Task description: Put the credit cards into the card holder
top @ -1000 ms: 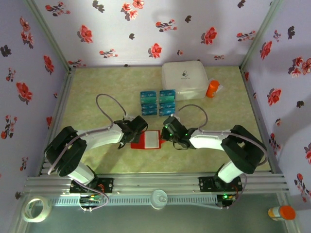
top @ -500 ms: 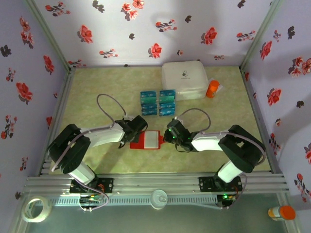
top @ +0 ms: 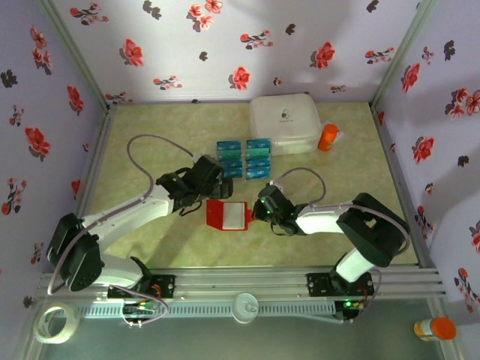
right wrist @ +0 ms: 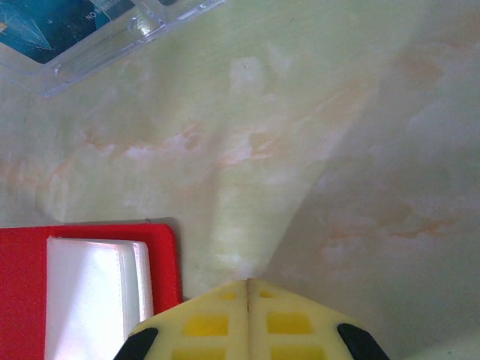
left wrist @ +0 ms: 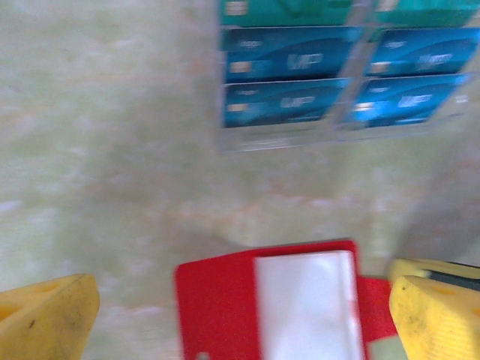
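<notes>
Left wrist footage shows the left gripper (left wrist: 240, 315) spread fully wide with nothing held, its yellow fingers (left wrist: 45, 319) standing to either side of the card holder (left wrist: 217, 300) below. In the top external view it is seen to have been drawn off the holder's left edge and carried toward the credit cards (top: 244, 158), which are laid in rows in a clear tray (right wrist: 97, 56) just beyond the holder. The right gripper (right wrist: 249, 289) is kept closed, its tip set at the red tab at the holder's right edge; whether it touches cannot be told. The holder is left lying open on the table (top: 150, 142), pale pockets upward. A card pickup is judged to be next, since no card has yet been loaded.
</notes>
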